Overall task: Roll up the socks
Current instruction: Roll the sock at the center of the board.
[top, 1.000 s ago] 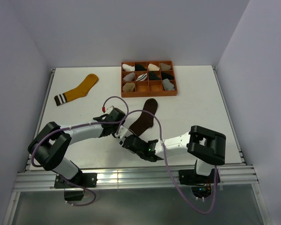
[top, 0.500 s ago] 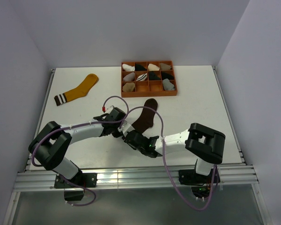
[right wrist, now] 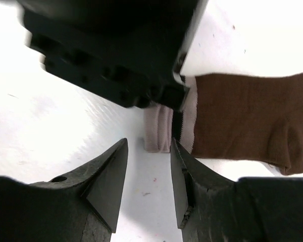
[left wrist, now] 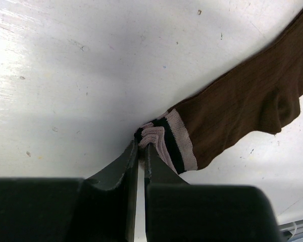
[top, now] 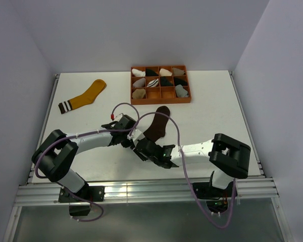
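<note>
- Pinching the brown sock (left wrist: 242, 108) by its cuff (left wrist: 167, 143), the left gripper (left wrist: 140, 148) has its fingers pressed almost together. Only a thin slit shows between them, and the bunched pale edge of the cuff is caught at their tips.
- The cuff is ribbed and striped, with pale pinkish bands and a dark band between them. It is crumpled where it is gripped.
- Past the cuff the sock is plain dark brown with a fine rib and lies flat on the white table (left wrist: 91, 65). A fold marks the heel.
- The right gripper (right wrist: 147, 151) stands spread, its two dark fingers apart and low over the table on the near side of the cuff. The cuff's pale edge lies just beyond the gap between the fingertips. I cannot tell whether a finger touches the cloth.
- From above, both grippers meet at the sock's near end, a little left of the table's middle. The sock runs from there toward the far right, its toe near the tray (top: 161, 102) but apart from it.
- The tray's compartments hold small bundles (top: 139, 73) in white, black and beige.
- The yellow sock (top: 86, 96) lies flat at the far left, well apart, with its dark-and-white striped cuff toward the near left.
</note>
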Controlling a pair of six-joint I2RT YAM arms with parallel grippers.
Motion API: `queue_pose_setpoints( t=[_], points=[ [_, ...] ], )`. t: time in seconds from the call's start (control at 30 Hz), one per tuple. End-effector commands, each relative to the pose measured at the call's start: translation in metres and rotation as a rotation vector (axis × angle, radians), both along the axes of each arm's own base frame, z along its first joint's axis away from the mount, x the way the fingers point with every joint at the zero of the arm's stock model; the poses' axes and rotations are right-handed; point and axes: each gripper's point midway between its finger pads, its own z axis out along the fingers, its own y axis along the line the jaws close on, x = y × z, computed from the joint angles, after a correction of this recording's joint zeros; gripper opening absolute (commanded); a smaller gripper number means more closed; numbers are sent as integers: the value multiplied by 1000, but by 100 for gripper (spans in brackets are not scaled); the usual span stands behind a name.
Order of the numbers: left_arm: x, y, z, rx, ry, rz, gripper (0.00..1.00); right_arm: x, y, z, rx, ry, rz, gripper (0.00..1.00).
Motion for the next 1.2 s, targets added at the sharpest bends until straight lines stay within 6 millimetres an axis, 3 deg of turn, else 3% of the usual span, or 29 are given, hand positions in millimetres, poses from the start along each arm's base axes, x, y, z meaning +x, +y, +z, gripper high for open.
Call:
queue_pose_setpoints(
  t=[0.0, 0.2, 0.63, 1.03, 1.17],
  points=[
    [-6, 9, -10, 67, 38, -24, 8, 2, 22, 39, 124, -13, 6, 47],
    [-6, 9, -10, 74, 41, -31, 8, -3, 28, 31, 131, 22, 29, 44],
    [-7, 10, -9, 77, 41, -33, 8, 6, 24, 7, 79, 64, -13, 43],
    [-6, 9, -6, 80, 40, -37, 8, 12, 16, -7, 36, 84, -43, 43],
    [-5, 10, -4, 83, 36, -32, 8, 9, 9, -22, -13, 106, -57, 43]
  ],
)
